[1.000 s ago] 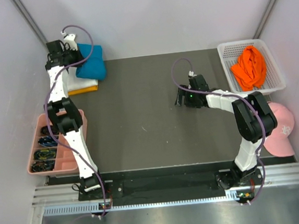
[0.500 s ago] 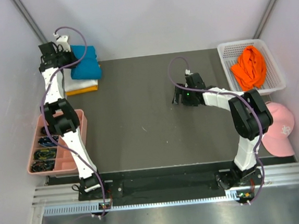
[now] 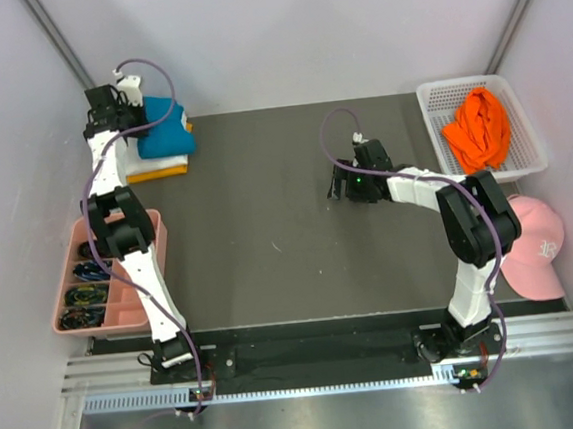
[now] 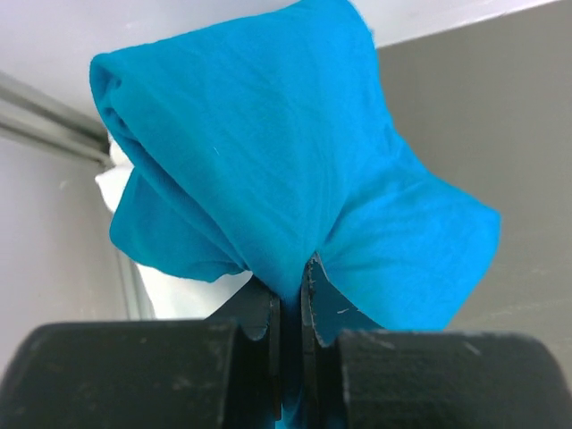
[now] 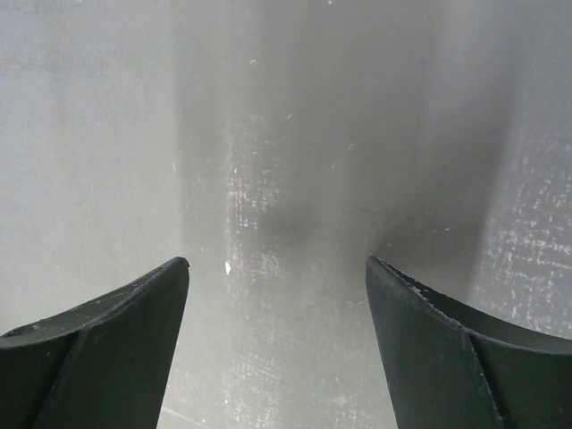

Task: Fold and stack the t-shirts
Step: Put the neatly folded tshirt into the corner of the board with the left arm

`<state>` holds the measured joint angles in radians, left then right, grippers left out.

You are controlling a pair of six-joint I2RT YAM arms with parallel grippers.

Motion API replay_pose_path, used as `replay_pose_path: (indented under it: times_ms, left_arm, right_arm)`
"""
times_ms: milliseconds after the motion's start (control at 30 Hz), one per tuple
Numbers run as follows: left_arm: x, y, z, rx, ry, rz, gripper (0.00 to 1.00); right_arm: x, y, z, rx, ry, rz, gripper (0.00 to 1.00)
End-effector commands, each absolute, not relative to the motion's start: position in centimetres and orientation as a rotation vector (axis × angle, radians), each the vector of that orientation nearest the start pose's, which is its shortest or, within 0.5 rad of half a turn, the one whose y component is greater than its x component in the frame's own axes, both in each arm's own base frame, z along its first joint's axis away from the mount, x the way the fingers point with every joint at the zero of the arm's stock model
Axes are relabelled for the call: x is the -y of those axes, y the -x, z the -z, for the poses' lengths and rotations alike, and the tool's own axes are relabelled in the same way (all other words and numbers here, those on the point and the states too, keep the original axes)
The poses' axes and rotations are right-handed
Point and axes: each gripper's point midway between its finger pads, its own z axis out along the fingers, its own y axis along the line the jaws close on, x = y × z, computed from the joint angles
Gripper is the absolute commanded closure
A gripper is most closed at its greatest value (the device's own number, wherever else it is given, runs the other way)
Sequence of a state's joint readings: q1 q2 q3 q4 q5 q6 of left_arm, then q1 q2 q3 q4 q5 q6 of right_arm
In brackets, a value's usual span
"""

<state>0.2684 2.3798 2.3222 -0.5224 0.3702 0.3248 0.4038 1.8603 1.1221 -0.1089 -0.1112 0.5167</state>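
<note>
One teal-blue t-shirt (image 4: 295, 152) in the left gripper (image 4: 290, 279).

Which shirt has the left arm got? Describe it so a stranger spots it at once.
Look at the far left corner of the dark table, where a small pile of shirts lies. The teal-blue t-shirt is bunched on top, pinched in the left gripper. It is the only blue cloth there; a white shirt and a yellow-orange shirt lie beneath.

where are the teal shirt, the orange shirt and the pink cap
teal shirt (image 4: 295, 152), left wrist view, middle of the bunched cloth
orange shirt (image 3: 477, 130), top external view, middle of the crumpled cloth
pink cap (image 3: 540, 240), top external view, on the crown
</note>
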Motion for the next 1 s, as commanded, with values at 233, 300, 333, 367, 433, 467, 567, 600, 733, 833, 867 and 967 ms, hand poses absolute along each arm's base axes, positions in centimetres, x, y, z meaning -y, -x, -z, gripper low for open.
replay_pose_path:
  times_ms: [233, 300, 333, 367, 433, 467, 567, 600, 733, 833, 867, 967]
  left_arm:
    - [-13.5, -63.3, -20.8, -2.031, -0.315, -0.232, 1.0]
    - [-13.6, -63.4, -20.7, -2.029, -0.315, -0.26, 1.0]
    - [-13.6, -63.3, -20.2, -2.037, -0.315, -0.262, 1.0]
    - [-13.7, -63.5, -20.6, -2.02, -0.31, -0.275, 1.0]
    - [-13.8, -63.2, -20.0, -2.03, -0.303, -0.282, 1.0]
    - [-14.0, -63.2, -19.8, -2.027, -0.302, -0.289, 1.0]
    - [-14.4, -63.1, -19.2, -2.038, -0.296, -0.314, 1.0]
    - [-14.5, -63.1, -18.9, -2.042, -0.299, -0.321, 1.0]
    - [-15.2, -62.7, -18.7, -2.035, -0.282, -0.369, 1.0]
    - [-15.6, -62.6, -18.0, -2.045, -0.283, -0.394, 1.0]
    - [-15.9, -62.5, -17.8, -2.05, -0.274, -0.413, 1.0]
    - [-16.2, -62.4, -17.4, -2.05, -0.276, -0.434, 1.0]
  right_arm:
    - [-20.8, -35.1, 2.9, -2.746, -0.076, -0.478, 0.19]
    - [-20.9, -35.1, 2.9, -2.747, -0.072, -0.483, 0.19]
    - [-20.9, -35.1, 3.0, -2.749, -0.072, -0.482, 0.19]
    - [-20.9, -35.1, 3.0, -2.748, -0.07, -0.485, 0.19]
    - [-20.9, -35.1, 2.9, -2.748, -0.063, -0.485, 0.19]
    - [-20.9, -35.2, 2.9, -2.746, -0.06, -0.486, 0.19]
    - [-20.8, -35.2, 3.0, -2.748, -0.05, -0.481, 0.19]
    - [-20.9, -35.1, 3.0, -2.75, -0.05, -0.483, 0.19]
    - [-21.0, -35.1, 3.0, -2.75, -0.043, -0.491, 0.19]
    - [-21.0, -35.2, 3.1, -2.751, -0.045, -0.492, 0.19]
    - [-21.1, -35.1, 3.0, -2.751, -0.044, -0.497, 0.19]
    - [-21.1, -35.1, 3.0, -2.751, -0.041, -0.501, 0.19]
